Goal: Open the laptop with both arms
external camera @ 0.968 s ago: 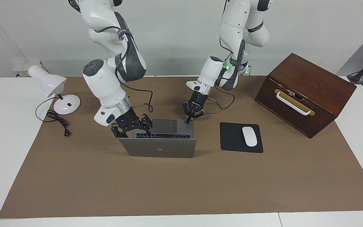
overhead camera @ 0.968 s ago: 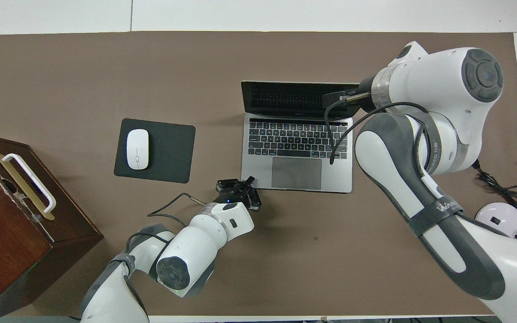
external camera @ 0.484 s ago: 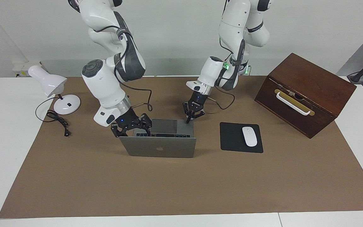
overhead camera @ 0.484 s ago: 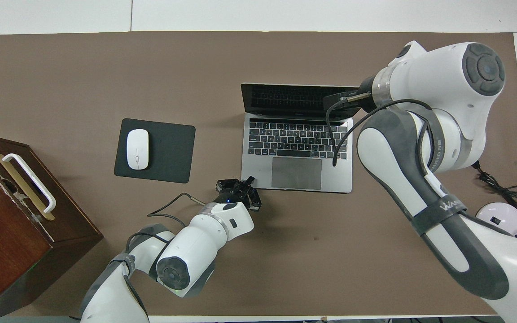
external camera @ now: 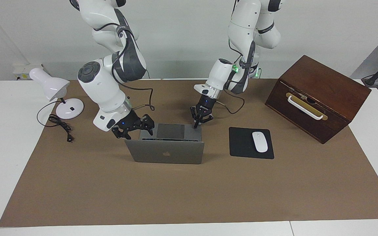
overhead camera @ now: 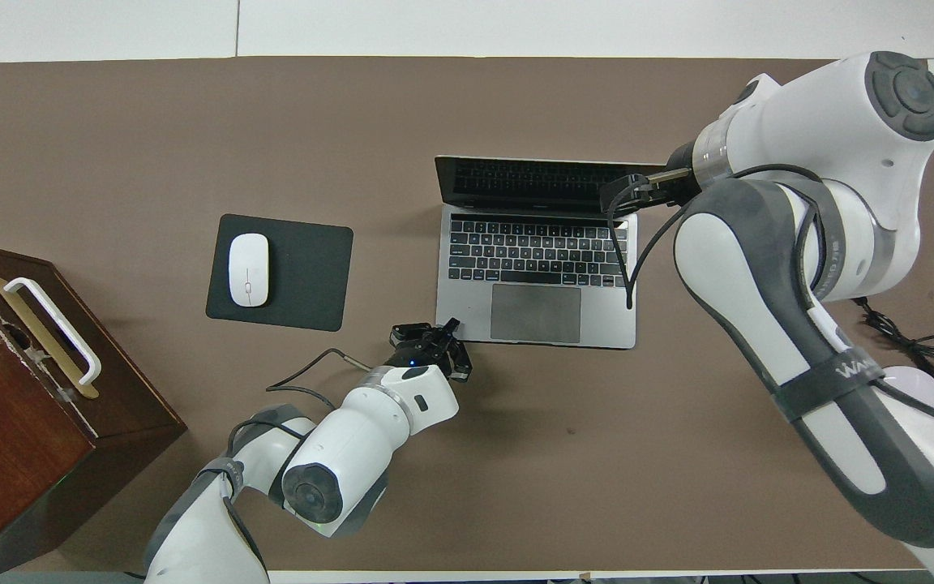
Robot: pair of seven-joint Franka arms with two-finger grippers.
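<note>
Centrally, a thin silver-grey laptop (external camera: 166, 152) stands open on brown matting. Left gripper (external camera: 196, 125), fingertips together, presses its flat deck corner; right gripper (external camera: 133, 127) is spread wide beside the lid.

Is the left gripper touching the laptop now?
Touching. In the facing view the left gripper's shut fingertips rest on the laptop's keyboard deck, at the corner nearest the left arm, with no gap showing.

I work in a robotics lab: my two white jointed arms (external camera: 107, 88) rise at a white tabletop (external camera: 8, 137) spread with a brown paper sheet (external camera: 189, 190), before a bare grey wall (external camera: 182, 32).
</note>
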